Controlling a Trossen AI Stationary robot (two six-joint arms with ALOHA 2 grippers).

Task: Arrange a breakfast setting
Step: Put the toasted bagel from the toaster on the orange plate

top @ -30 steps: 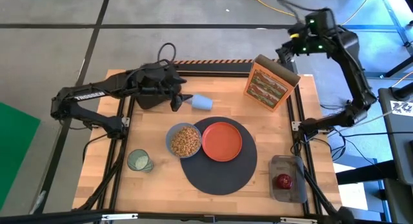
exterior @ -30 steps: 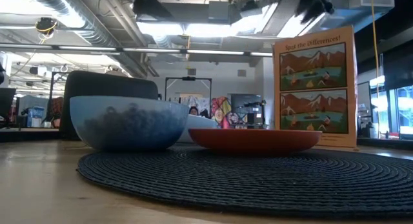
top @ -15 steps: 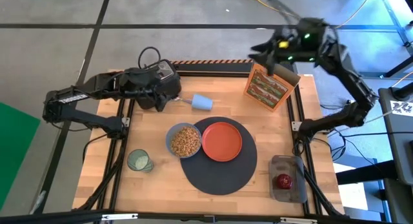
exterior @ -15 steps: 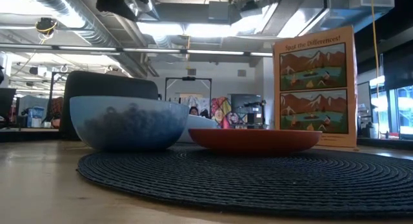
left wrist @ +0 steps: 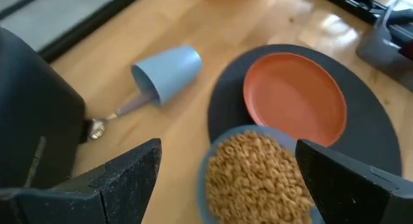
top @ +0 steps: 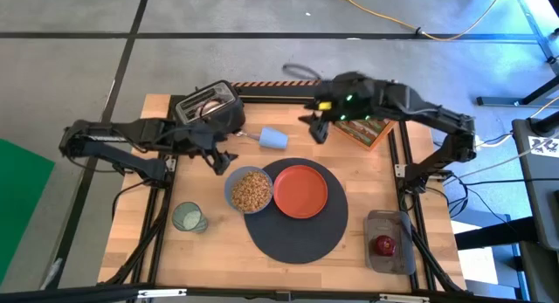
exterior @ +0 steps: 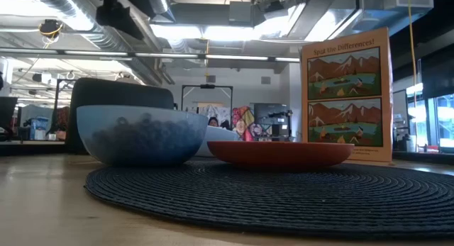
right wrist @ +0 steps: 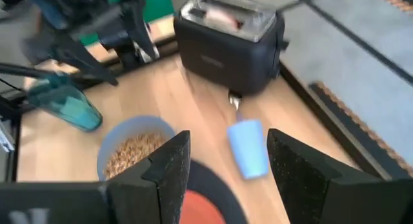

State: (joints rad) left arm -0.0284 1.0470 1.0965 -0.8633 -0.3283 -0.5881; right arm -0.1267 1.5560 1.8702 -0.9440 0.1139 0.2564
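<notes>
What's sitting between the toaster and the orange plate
In the high view, a light blue cup lies on its side between the toaster and the plate, a spoon running from its mouth toward the toaster. The left wrist view agrees.

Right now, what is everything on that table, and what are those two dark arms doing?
mat: one, dark grey, round, table centre.
plate: one, orange, empty, on the mat.
bowl: one, blue, full of cereal, at the mat's left edge beside the plate.
toaster: one, black, back left, toast in its slot.
blue cup: one, on its side by the toaster, a spoon handle inside.
green cup: one, front left.
cereal box: one, orange, back right.
apple: one, red, in a grey tray, front right.
left gripper: open, beside the bowl.
right gripper: part open, in the air to the right of the blue cup.
</notes>
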